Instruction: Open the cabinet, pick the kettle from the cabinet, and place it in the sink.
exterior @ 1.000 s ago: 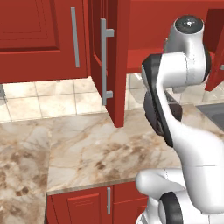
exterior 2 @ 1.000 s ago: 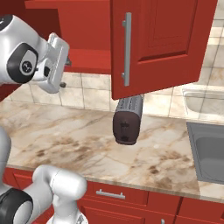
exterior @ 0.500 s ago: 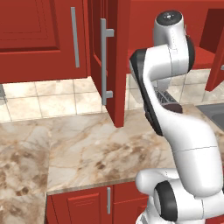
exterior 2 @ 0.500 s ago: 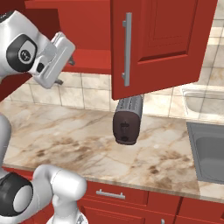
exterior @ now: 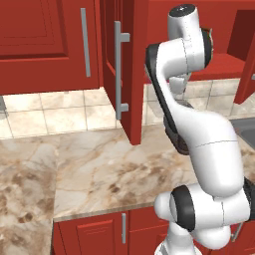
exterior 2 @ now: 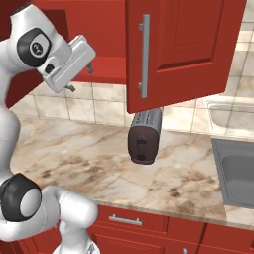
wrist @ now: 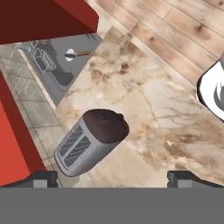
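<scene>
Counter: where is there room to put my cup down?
The marble counter is bare to the left of the toaster, from the tiled wall to the front edge. A smaller bare patch lies between the toaster and the sink. It is tight right around the toaster, which stands under the open cabinet door.

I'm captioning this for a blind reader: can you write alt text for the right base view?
The open gripper hangs empty before the cabinet, whose door stands open. Below, a toaster stands on the marble counter, the sink at right.
</scene>
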